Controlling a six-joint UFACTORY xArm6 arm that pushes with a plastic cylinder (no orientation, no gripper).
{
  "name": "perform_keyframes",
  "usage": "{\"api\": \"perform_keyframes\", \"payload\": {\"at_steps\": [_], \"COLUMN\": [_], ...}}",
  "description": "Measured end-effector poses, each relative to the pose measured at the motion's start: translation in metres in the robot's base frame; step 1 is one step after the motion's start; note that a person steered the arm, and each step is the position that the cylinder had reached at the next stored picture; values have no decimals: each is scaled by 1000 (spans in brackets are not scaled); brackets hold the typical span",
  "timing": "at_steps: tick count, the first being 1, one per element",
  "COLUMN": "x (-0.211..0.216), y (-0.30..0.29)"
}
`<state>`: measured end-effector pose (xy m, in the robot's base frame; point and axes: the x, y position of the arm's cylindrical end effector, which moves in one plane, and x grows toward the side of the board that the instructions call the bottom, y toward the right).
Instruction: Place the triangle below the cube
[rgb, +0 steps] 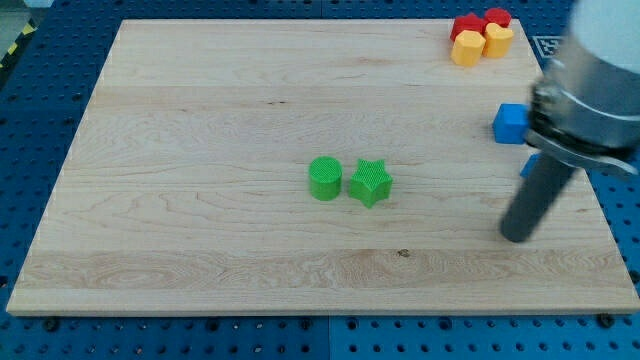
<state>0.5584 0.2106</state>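
A blue cube (510, 123) sits near the board's right edge. Just below it, a small part of another blue block (529, 166) shows behind the arm; its shape is mostly hidden. My tip (515, 236) rests on the board below both blue blocks, at the view's lower right, apart from the cube. The rod slants up to the right and covers most of the second blue block.
A green cylinder (324, 178) and a green star (369, 183) sit side by side near the board's middle. Two red blocks (467, 24) (497, 16) and two yellow blocks (466, 49) (498, 41) cluster at the top right corner. The wooden board (200, 150) lies on a blue perforated table.
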Motion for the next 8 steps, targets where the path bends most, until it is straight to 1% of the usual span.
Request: {"api": "perform_keyframes", "payload": {"at_steps": [1,2,3,5,6,8], "x": [1,-25,-65,-97,-85,-73], "y": [65,87,66,34,33,0]}}
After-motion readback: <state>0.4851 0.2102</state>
